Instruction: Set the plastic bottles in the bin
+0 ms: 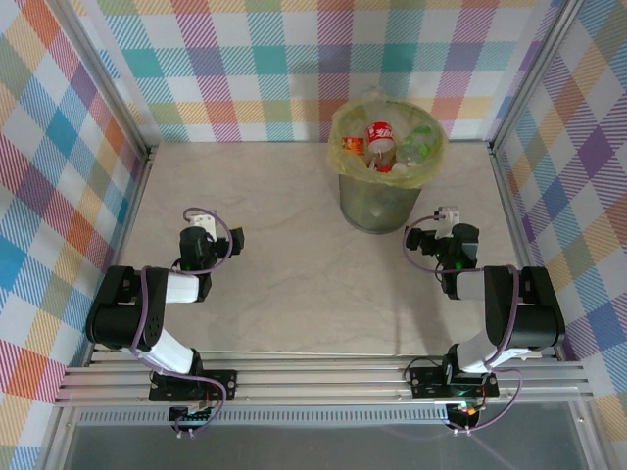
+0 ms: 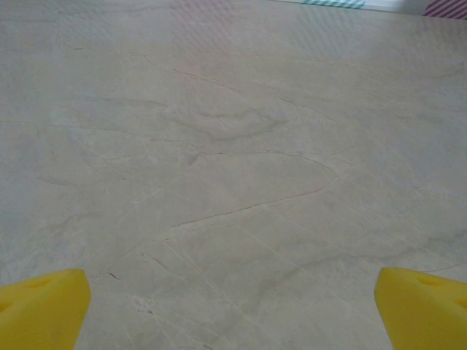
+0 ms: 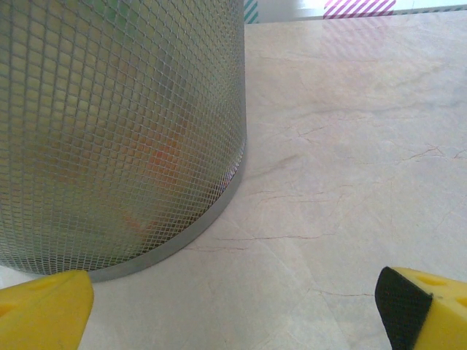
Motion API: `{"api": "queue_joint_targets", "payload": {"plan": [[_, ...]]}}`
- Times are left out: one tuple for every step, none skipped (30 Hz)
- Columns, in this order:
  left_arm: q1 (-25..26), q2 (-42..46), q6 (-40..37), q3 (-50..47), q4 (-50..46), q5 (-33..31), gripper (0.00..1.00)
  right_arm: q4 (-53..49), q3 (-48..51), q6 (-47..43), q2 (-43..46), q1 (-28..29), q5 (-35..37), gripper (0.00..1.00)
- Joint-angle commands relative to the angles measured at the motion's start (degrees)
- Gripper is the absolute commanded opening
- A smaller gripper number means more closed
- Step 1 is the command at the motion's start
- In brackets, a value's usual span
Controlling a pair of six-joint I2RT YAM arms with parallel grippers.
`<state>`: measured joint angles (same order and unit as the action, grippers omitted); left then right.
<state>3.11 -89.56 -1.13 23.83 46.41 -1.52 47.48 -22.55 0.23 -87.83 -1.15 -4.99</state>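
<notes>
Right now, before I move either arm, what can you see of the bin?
The bin is a round, grey-green wire-mesh bucket with a solid band around its base. It stands upright at the far side of the table, right of centre. A translucent yellow bag lines it and folds over the rim. Several plastic bottles lie inside, with a red-labelled one on top. From outside, only the table touches it.
</notes>
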Motion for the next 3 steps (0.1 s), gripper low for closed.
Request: {"api": "queue_joint_targets", "payload": {"plan": [[-0.3, -0.31, -0.54, 0.51, -0.51, -0.15, 1.0, 0.39, -0.91, 0.68, -0.23, 0.0, -0.19, 1.0], [-0.29, -0.27, -0.56, 0.51, -0.42, -0.16, 1.0, 0.41, -0.88, 0.69, -0.23, -0.04, -0.19, 1.0], [-0.27, -0.29, -0.56, 0.51, -0.41, -0.16, 1.0, 0.42, -0.9, 0.7, -0.23, -0.04, -0.19, 1.0]]}}
